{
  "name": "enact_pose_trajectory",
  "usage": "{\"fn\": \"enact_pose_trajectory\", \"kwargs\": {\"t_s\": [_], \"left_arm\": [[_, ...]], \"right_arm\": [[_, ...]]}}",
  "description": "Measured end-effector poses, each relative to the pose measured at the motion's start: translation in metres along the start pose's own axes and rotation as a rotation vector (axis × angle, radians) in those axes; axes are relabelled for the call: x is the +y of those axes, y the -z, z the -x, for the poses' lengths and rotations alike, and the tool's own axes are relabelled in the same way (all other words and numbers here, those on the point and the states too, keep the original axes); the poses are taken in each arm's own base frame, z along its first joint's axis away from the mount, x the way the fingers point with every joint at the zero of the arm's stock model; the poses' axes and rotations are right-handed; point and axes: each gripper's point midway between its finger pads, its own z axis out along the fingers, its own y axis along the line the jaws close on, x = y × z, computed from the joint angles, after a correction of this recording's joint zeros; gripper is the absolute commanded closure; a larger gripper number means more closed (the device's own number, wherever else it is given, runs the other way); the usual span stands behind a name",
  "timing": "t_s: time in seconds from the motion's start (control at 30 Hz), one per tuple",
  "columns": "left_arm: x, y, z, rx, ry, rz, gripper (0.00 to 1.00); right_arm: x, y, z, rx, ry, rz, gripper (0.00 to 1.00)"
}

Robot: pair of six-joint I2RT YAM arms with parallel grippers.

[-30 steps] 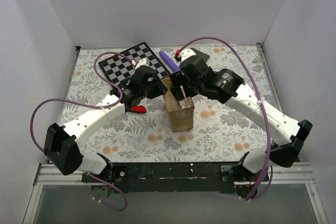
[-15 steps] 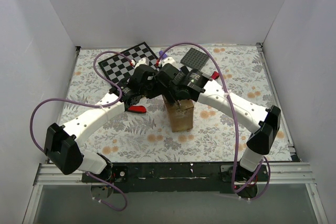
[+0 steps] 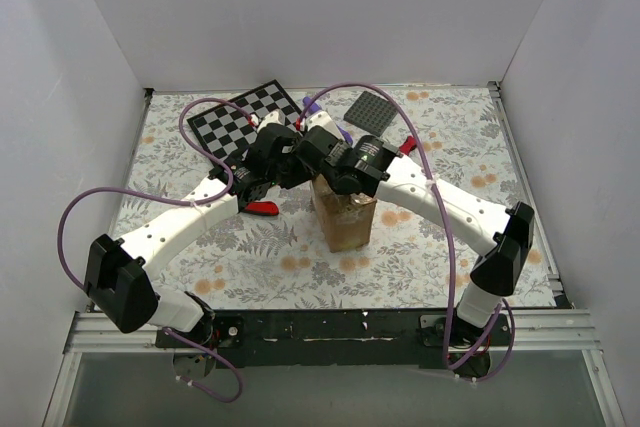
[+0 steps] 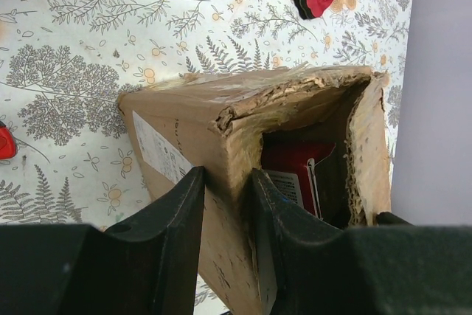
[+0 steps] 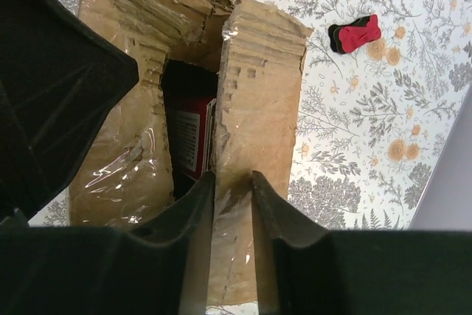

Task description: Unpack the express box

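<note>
The express box [image 3: 345, 222] stands upright near the middle of the flowered desk [image 3: 450, 247], its taped top flaps torn apart so that something red [image 4: 295, 171] shows down inside. My left pincer [image 4: 225, 178] is narrowed onto the box's ragged upper wall, one finger on the outer face and the other at the edge of the opening, while my right pincer [image 5: 232, 178] is drawn in narrow around a glossy taped flap, a finger on each face. Beyond the box lie a checkerboard [image 3: 235, 119] and a dark grey square plate [image 3: 372, 110], and a small red-and-black piece [image 5: 355, 33] sits on the desk nearby.
</note>
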Motion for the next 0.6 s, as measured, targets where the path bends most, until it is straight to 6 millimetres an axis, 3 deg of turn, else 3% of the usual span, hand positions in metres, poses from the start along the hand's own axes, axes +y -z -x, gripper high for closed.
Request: {"fn": "enact_pose_trajectory", "kwargs": {"t_s": [0.13, 0.6], "left_arm": [[0.001, 0.0, 0.0, -0.003, 0.002, 0.003, 1.0], [0.002, -0.001, -0.001, -0.016, 0.011, -0.01, 1.0]], "right_arm": [[-0.001, 0.004, 0.003, -0.016, -0.009, 0.01, 0.98], [-0.009, 0.018, 0.005, -0.046, -0.082, 0.088, 0.99]]}}
